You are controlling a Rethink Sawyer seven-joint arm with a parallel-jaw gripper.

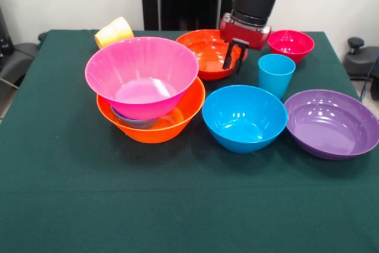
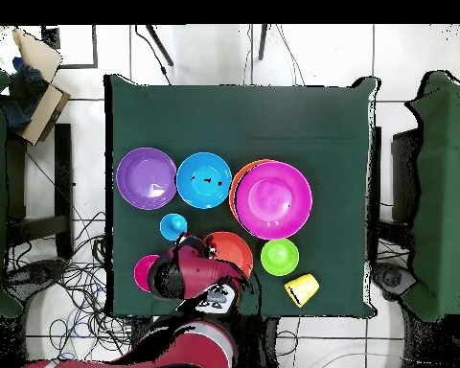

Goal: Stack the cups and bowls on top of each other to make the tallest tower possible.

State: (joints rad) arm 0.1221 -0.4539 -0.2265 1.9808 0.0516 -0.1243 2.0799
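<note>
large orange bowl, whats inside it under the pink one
The pink bowl sits tilted in the large orange bowl. Beneath it a bluish rim peeks out; the rest, and anything else underneath, is covered.

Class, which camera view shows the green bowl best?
The overhead view: the green bowl lies fully open to sight beside the pink bowl. In the front view the pink bowl hides it completely.

Eight bowls [image 2: 204,179], two cups [image 2: 173,227], one tower [image 1: 148,96]
</note>
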